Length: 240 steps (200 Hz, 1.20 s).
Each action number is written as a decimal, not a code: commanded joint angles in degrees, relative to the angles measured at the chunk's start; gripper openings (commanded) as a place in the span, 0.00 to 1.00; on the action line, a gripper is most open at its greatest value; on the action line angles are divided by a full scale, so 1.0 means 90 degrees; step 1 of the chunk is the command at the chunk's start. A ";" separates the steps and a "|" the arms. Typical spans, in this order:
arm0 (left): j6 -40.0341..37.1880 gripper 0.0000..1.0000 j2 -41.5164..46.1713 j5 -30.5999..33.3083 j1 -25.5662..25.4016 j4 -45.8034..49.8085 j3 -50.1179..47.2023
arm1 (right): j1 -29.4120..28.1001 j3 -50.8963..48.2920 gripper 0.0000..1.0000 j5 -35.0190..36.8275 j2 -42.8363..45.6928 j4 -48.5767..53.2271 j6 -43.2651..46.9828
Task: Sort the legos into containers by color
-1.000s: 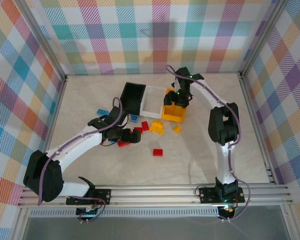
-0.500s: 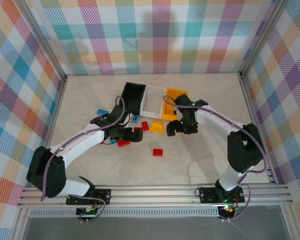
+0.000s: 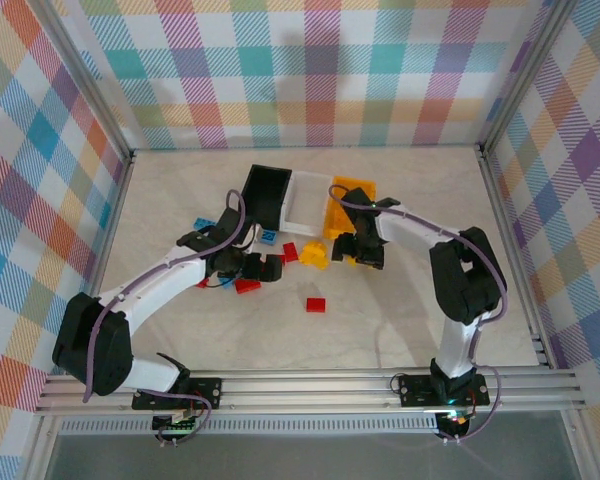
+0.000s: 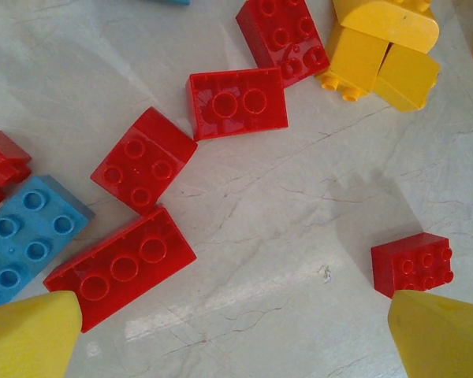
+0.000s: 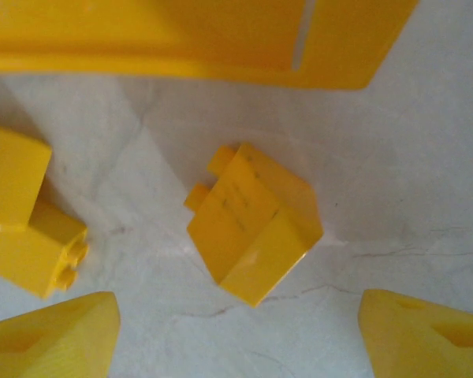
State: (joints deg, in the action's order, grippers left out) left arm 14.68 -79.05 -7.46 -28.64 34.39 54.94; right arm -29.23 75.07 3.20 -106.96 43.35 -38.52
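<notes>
Three bins stand in a row at the back: black [image 3: 267, 192], white [image 3: 306, 200] and yellow-orange [image 3: 352, 198]. My right gripper [image 3: 361, 251] [image 5: 236, 335] hangs open low over the table just in front of the yellow bin's wall [image 5: 181, 39]. A tipped yellow brick [image 5: 252, 224] lies ahead of its fingertips. My left gripper [image 3: 254, 268] [image 4: 236, 339] is open above bare table. Several red bricks [image 4: 236, 102] and a blue brick [image 4: 27, 236] lie ahead of it. A small red brick [image 4: 411, 262] sits near its right finger.
More yellow bricks [image 3: 315, 257] [image 4: 378, 47] lie between the two grippers. A lone red brick [image 3: 316, 305] sits nearer the front. Blue bricks [image 3: 205, 223] lie left of the black bin. Metal rails and checked walls enclose the table.
My right gripper came off the yellow bin, dropped to the table in front of it, and now sits over the loose yellow brick. My left gripper has barely shifted.
</notes>
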 commanded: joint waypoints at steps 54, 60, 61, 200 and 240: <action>-0.0078 1.00 0.0502 0.0009 0.0192 0.0208 -0.0302 | -0.0004 0.0377 0.69 0.0778 -0.0448 0.0073 -0.0629; -0.0078 1.00 0.0507 0.0016 0.0210 0.0206 -0.0299 | -0.0008 0.0356 0.68 0.0759 -0.0469 0.0047 -0.0650; -0.0078 1.00 0.0509 0.0013 0.0212 0.0204 -0.0301 | -0.0006 0.0348 0.68 0.0758 -0.0474 0.0037 -0.0655; -0.0035 1.00 0.0360 -0.0028 0.0359 0.0097 -0.0325 | -0.0003 -0.0218 0.25 0.0758 -0.0029 0.0068 -0.0608; 0.0000 1.00 0.0361 -0.0019 0.0380 0.0057 -0.0338 | -0.0038 -0.0305 0.25 0.0620 0.0678 0.0331 -0.0369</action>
State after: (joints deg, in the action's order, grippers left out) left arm 14.72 -75.75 -7.46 -25.96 34.37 52.71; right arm -29.23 72.69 9.82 -105.75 42.94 -43.68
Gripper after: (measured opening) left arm 0.999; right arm 0.257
